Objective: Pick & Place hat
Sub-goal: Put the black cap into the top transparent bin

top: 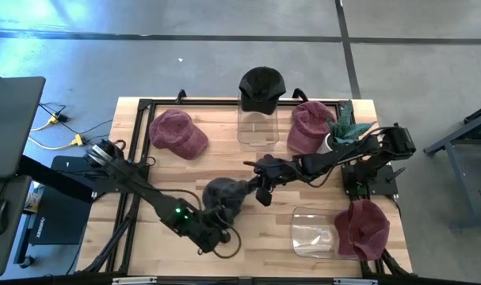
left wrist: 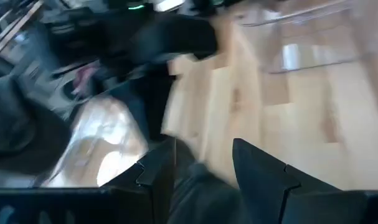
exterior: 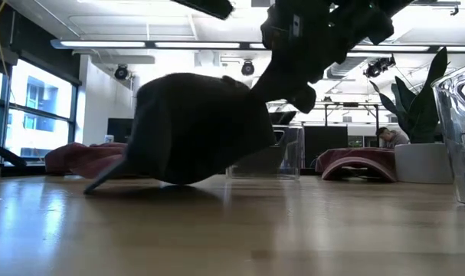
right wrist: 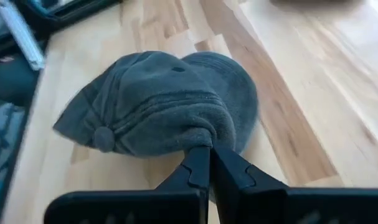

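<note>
OBJECT: grey hat (right wrist: pixel 157 102), table centre, near clear container (top: pixel 315 233) | HANDLING: judged light, soft fabric, deforms when pinched; brim stiffer | GRIP: right gripper (right wrist: pixel 208 155) closed, pinching crown edge fabric | left gripper (left wrist: pixel 204 162) fingers parted, nothing between them, beside hat.

Pretty clearly a robotics lab or open workshop space: a wooden table (top: pixel 224 170) on a black frame is being stood on a bare concrete floor (top: pixel 224 55), with yellow cables (top: pixel 54 131) being trailed beside it. Strip ceiling lights (exterior: pixel 178 44), big windows (exterior: pixel 33 107) and a person at a desk (exterior: pixel 389 136) are being shown beyond.
</note>
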You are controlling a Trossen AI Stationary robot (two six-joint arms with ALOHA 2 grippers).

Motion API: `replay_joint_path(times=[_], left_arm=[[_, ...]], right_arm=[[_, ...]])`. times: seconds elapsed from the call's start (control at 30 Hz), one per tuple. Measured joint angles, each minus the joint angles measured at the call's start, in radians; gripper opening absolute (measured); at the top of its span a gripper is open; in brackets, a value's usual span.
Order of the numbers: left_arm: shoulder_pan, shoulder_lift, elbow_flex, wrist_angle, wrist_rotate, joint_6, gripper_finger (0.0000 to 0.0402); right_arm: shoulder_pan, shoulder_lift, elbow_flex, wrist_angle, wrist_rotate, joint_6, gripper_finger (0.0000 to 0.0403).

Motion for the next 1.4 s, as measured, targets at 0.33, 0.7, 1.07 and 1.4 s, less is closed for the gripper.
replay_joint_path(times=[0.33, 0.7, 1.07, 1.4], left_arm=[[0.064, 0.166, 0.038, 0.163, 0.147, 0.189, 0.0162], [0.001, 0.292, 0.075, 0.114, -0.311, 0.339, 0.0287], [-0.085, 0.316, 0.077, 0.063, -0.487, 0.304, 0.0296], [-0.093, 0.315, 0.077, 0.037, -0.490, 0.190, 0.0295]], right_arm=[[0.000, -0.001, -0.002, -0.002, -0.019, -0.007, 0.0001], [0.001, -0.001, -0.002, -0.010, -0.054, -0.008, 0.0001], [0.001, -0.021, -0.001, -0.052, -0.085, -0.001, 0.0001], [0.097, -0.161, -0.001, -0.125, 0.028, -0.002, 0.0002]])
